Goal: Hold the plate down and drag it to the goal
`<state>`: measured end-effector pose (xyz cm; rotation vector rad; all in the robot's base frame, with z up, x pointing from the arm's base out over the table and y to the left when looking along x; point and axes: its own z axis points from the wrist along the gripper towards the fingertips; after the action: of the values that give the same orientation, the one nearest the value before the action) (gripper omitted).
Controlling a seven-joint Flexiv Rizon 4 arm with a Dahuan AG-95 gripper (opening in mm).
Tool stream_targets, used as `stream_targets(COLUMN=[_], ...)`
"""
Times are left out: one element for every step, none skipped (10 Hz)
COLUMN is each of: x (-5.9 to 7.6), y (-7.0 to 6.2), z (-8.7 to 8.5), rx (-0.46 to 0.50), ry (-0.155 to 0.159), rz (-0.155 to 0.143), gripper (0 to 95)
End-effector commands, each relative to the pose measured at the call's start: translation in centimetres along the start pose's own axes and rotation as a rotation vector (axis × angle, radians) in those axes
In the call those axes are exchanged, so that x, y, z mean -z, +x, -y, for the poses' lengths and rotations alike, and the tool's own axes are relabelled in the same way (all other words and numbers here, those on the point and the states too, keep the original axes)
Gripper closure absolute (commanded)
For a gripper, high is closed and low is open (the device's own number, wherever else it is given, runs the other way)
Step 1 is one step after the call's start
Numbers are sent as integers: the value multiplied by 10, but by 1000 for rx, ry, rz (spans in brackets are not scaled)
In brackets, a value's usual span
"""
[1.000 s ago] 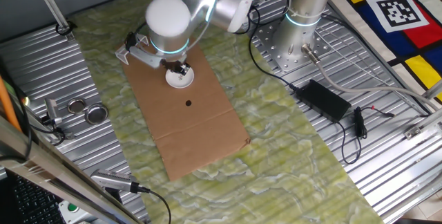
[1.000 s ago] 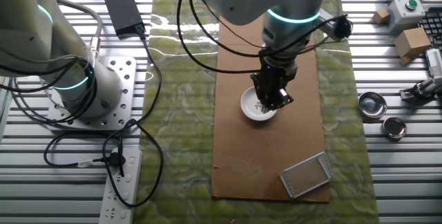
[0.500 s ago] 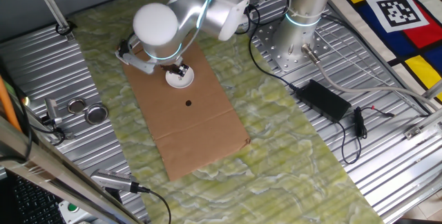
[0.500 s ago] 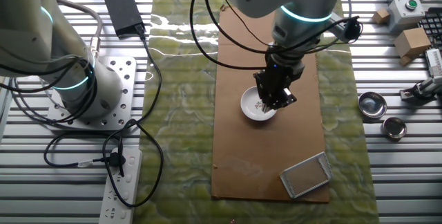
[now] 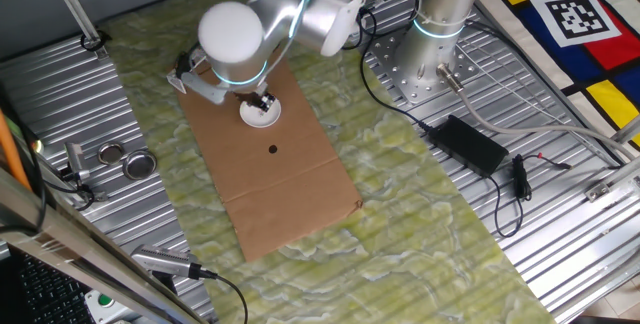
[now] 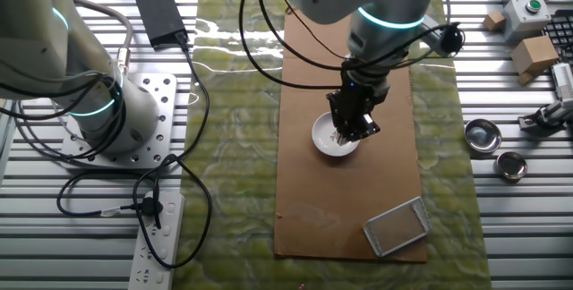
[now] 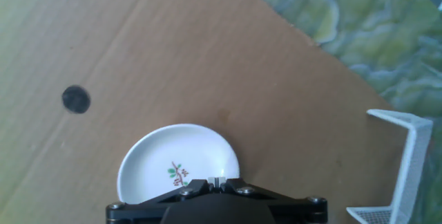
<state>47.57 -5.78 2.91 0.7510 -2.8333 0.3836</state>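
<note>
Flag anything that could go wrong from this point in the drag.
1. The gripper presses the plate near one edge rather than its centre, so the plate might tip or slip free while dragged.
2. The goal is a light frame resting loose on the cardboard sheet; an arriving plate could shove it aside.

Cardboard sheet [image 6: 304, 174] with black dot [image 7: 76, 99] on green cloth [image 5: 400, 214]; two metal lids [image 6: 497, 149] rest on the bench [image 5: 560, 254].

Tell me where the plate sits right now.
The plate lies on the brown cardboard sheet directly under the gripper. In the hand view the black dot is to its left, and the L-shaped goal frame to its right.
</note>
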Motion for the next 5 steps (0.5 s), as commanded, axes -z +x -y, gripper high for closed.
stream_targets(x=[-4, -4, -4, -4, -5], y=[0, 0, 0, 0, 0], z=[-2, -2, -2, -1, -1], rx=[11, 7, -3, -14, -24], ry=[23, 38, 44, 52, 62], rz=[-2, 3, 12, 13, 16], gripper=[950, 950, 950, 950, 950])
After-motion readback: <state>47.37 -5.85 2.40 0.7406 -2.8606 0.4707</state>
